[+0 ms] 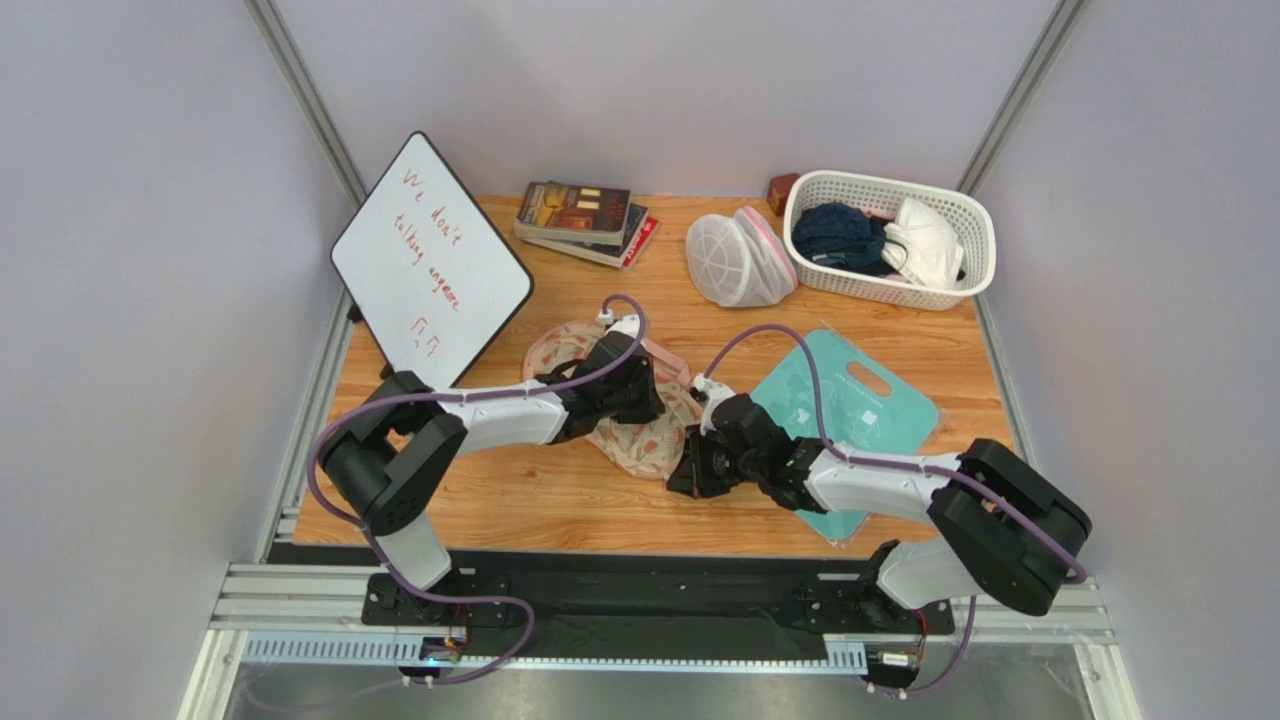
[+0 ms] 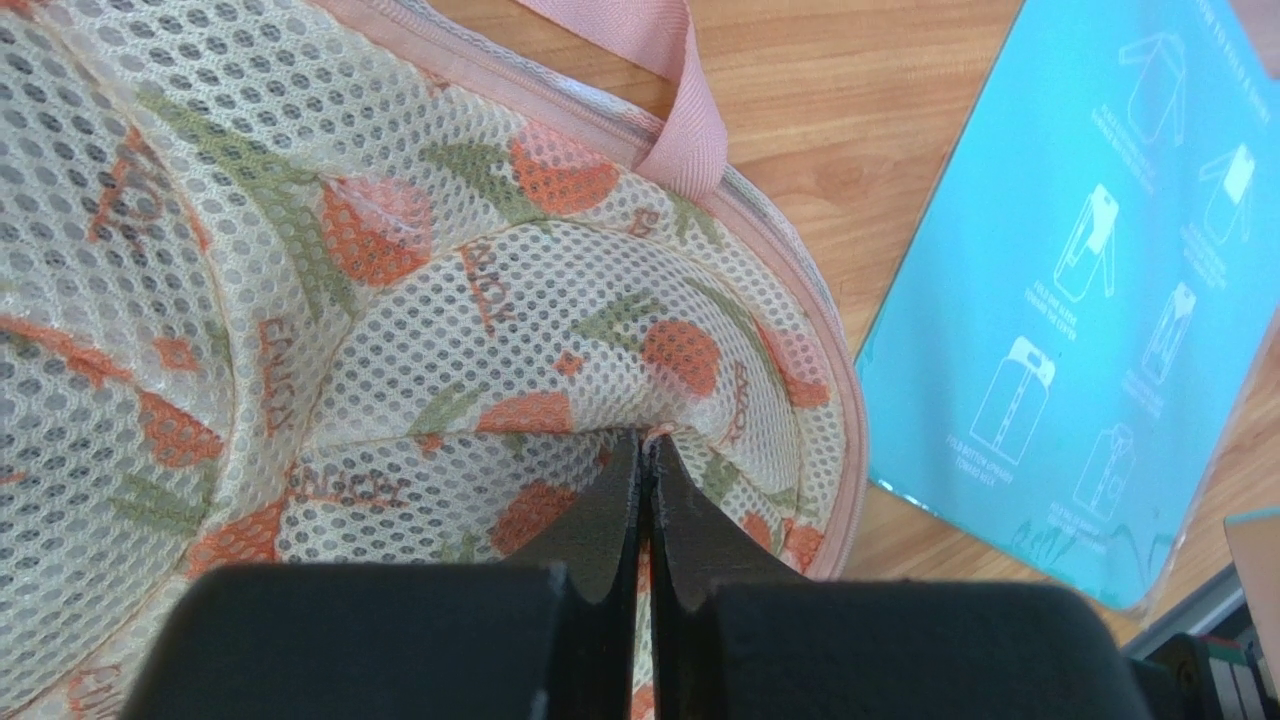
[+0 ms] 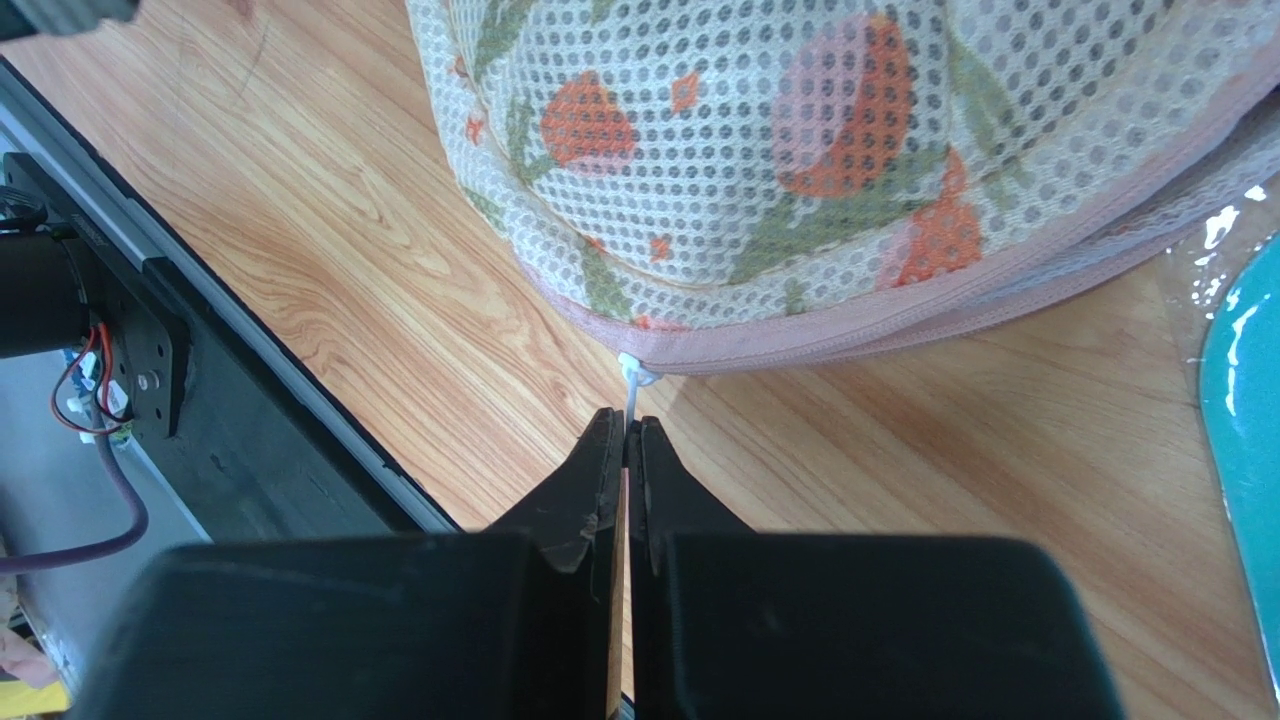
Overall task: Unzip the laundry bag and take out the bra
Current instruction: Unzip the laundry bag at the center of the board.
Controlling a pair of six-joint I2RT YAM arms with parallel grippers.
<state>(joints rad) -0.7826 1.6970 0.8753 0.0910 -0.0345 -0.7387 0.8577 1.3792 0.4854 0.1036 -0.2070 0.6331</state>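
The laundry bag lies on the table, beside the teal board. The left gripper's 2 jaws are pressed together, pinching a fold of its mesh. The right gripper's jaws pinch the white zipper pull at its pink edge.

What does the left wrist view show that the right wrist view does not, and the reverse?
Only left wrist: the pink loop strap and the pictograms on the teal plastic sheet. Only right wrist: the small white zipper pull pinched by the right gripper, and the black base rail. Both: the cream floral mesh laundry bag on the wooden table.
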